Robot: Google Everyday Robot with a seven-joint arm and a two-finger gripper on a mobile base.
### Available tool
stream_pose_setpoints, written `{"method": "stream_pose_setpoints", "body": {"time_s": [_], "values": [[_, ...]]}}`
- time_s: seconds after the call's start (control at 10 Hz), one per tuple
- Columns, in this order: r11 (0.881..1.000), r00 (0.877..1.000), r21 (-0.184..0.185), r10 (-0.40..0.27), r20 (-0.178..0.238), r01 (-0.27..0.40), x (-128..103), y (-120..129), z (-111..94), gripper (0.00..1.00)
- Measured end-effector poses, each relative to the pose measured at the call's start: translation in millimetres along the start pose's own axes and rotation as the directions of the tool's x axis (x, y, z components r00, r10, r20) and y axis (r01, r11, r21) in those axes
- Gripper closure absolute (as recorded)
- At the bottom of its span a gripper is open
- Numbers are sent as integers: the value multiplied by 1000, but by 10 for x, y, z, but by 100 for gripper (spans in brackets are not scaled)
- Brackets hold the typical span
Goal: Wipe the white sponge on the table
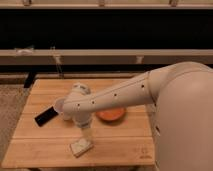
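The white sponge (81,147) lies flat near the front edge of the light wooden table (125,145), a little left of centre. My gripper (86,135) hangs straight down from the white arm and is still well above the sponge. The arm crosses the table from the right and partly hides the translucent white cup (61,107).
An orange bowl (112,115) stands at the middle of the table, partly hidden by the arm. A black flat object (46,116) lies at the left. The table's front edge is close to the sponge. A dark shelf with rails runs behind the table.
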Motion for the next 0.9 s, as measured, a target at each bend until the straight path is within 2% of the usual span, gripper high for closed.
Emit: {"method": "stream_pose_setpoints", "body": {"time_s": [0.2, 0.6, 0.9], "values": [[1000, 1000, 7, -25, -9, 25, 154, -93, 191, 20], [999, 999, 9, -30, -38, 30, 251, -198, 431, 20], [999, 998, 41, -18, -54, 21, 287, -313, 628, 20]]}}
